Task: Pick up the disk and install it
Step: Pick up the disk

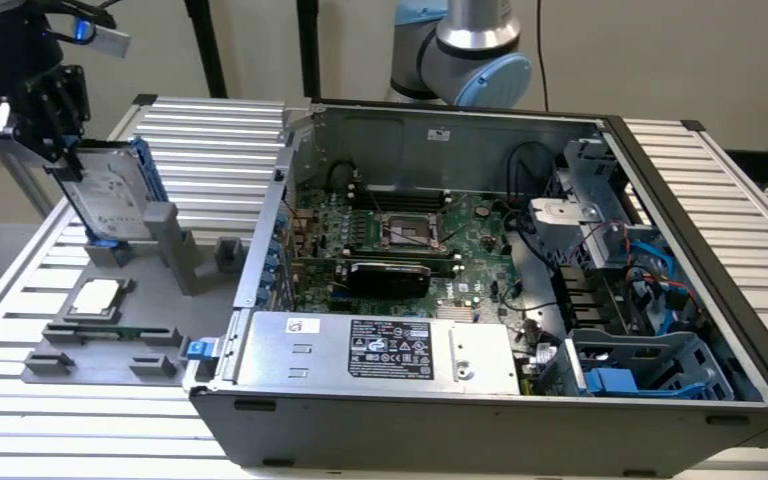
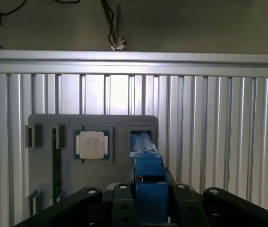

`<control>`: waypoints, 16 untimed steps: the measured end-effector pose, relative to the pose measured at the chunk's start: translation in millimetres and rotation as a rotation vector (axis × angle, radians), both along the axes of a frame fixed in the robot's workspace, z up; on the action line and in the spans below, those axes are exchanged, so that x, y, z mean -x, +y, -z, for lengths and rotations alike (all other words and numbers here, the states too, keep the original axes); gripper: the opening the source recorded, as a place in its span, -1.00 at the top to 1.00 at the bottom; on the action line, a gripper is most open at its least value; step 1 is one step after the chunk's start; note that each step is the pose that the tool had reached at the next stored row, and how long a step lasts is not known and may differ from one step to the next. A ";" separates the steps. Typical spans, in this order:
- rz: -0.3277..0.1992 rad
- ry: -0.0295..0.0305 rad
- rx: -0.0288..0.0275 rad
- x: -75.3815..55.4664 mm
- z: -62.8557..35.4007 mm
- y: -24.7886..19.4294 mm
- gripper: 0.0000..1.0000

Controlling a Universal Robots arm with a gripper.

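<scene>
While the black two-finger gripper point(image 1: 64, 155) is closing on its upper end, the flat silver-grey hard disk in the bright blue plastic carrier point(image 1: 101, 195) is standing on edge in the upper left of the exterior view, over the grey plastic fixture plate point(image 1: 157, 330). Its long axis is running almost vertically, with the top leaning slightly to the exterior view's left and the broad silver face turning toward the camera. In the wrist view the jaws are pressing on both sides of the blue carrier point(image 2: 148, 170). I cannot tell whether the lower end is sitting in its slot. The disk is probably stiff, rather heavy and sensitive to shocks, so holding it by the carrier's edges seems safest.
</scene>
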State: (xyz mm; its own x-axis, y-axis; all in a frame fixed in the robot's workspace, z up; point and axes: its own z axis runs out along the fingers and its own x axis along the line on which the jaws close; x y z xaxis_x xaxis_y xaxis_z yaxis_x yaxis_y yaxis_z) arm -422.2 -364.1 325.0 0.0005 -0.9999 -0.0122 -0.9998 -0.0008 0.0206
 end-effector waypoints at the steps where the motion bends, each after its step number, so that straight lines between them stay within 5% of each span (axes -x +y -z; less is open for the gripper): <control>1: 0.000 0.0000 0.0001 -0.1 -4.3 0.0 1.00; 16: 0.000 -0.0001 0.0000 -18.3 -72.7 -0.7 1.00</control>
State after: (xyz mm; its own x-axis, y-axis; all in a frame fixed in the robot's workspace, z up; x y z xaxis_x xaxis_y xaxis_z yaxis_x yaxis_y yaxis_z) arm -403.8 -364.8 397.8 0.0005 -0.9999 -0.0122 -0.9998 -0.0008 0.0205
